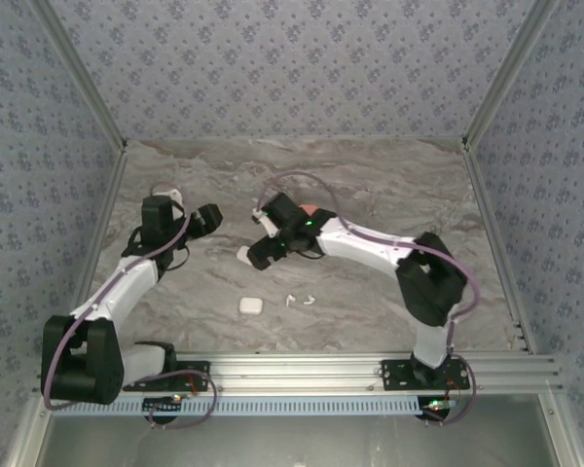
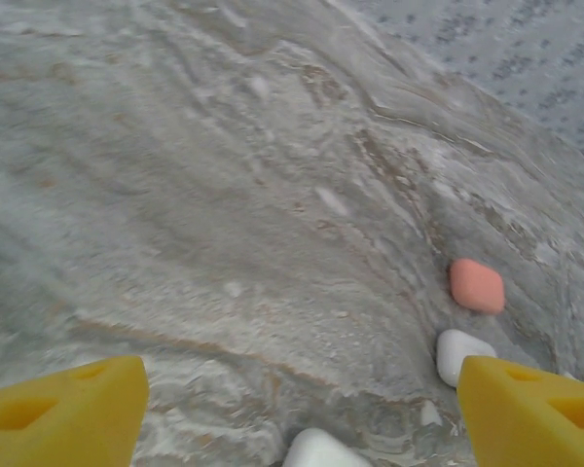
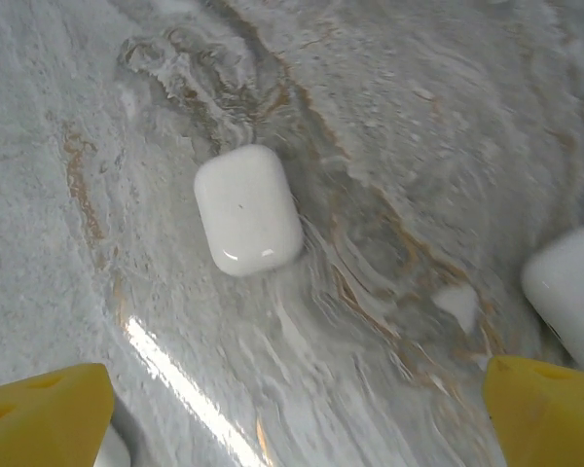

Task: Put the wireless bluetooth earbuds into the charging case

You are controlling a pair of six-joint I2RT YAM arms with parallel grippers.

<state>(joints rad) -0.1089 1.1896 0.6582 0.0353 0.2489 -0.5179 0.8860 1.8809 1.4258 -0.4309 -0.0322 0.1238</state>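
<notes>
Plainly, both grippers are spread wide, holding nothing: the left gripper [image 2: 297, 413] hovers over the marble table [image 2: 224, 195], the right gripper [image 3: 297, 413] over a closed white case [image 3: 247, 209]. Two white earbuds [image 1: 309, 300] lie loose beside another white case [image 1: 250, 305].

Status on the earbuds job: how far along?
Done: nothing visible; loose white earbuds lie on the table beside a white case. In hand: nothing, both arms' jaws stand open, the right above a second case, lid shut. Left: open a case, pick up buds, seat them.
</notes>
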